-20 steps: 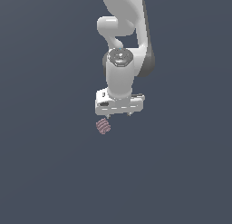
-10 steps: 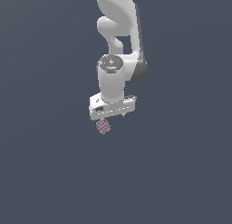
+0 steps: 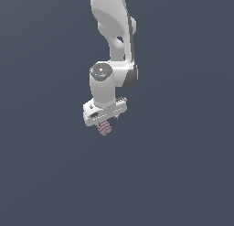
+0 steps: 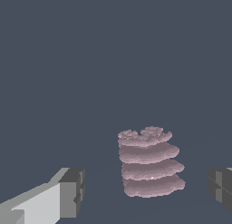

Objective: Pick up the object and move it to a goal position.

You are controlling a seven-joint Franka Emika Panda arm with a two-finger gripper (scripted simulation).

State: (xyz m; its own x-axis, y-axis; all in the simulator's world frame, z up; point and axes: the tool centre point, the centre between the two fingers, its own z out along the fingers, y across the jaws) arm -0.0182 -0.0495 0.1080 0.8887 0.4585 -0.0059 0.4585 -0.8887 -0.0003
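Note:
The object (image 3: pixel 105 127) is a small dusty-pink lump made of stacked ridged layers; it shows just under the white gripper head in the exterior view. In the wrist view the object (image 4: pixel 150 168) stands between the two grey pads (image 4: pixel 72 192), closer to one than the other, with a gap on both sides. My gripper (image 4: pixel 147 189) is open and touches nothing. In the exterior view the gripper (image 3: pixel 106 123) hangs straight over the object and hides its upper part.
A plain dark grey-blue surface (image 3: pixel 183 174) fills everything around the arm. The white arm (image 3: pixel 112 33) rises up out of the exterior view.
The arm has swung toward the exterior view's left and come lower, so the gripper head now sits over the object and straddles it. The object has stayed where it was.

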